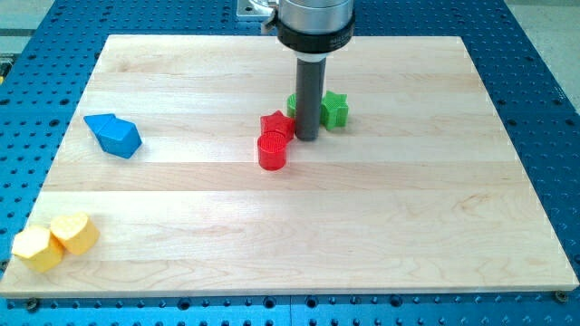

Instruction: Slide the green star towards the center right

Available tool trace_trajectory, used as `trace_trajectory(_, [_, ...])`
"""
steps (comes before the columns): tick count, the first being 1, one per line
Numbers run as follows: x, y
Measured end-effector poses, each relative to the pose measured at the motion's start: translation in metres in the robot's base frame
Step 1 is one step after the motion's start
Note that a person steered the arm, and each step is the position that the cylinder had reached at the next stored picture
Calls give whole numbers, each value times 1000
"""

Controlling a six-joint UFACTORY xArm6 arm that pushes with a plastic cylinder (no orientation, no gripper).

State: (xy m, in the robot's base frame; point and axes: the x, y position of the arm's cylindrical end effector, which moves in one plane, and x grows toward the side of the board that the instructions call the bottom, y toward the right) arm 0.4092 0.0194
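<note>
Camera view shows my tip (307, 138) standing on the wooden board (435, 235) a little above its centre, with the green star (333, 109) just to the view's right of the rod and slightly behind it, partly hidden by the rod. I have no claw here, only the straight dark rod, so nothing opens, nothing closes and nothing is held; the rod can only push. To do this step well, I think the tip should stay on the star's left side and press it toward the view's right in a straight, slow line, a little downward too, because the star now sits above the middle height of the right edge. If the contact is off the star's middle, it may turn and slip away around the rod. A red star (276, 124) and a red cylinder (272, 152) lie just to the tip's left, so a push to the right should leave them alone. A blue block (114, 135) is far to the left, and two yellow blocks (54, 240) are at the lower left corner. As for the pose, the rod hangs upright from the dark round collar (314, 36) at the view's top.
</note>
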Motion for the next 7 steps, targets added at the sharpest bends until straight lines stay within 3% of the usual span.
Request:
trace_trajectory(2, [5,-39])
trace_trajectory(5, [-31,-44])
trace_trajectory(7, [-32,47])
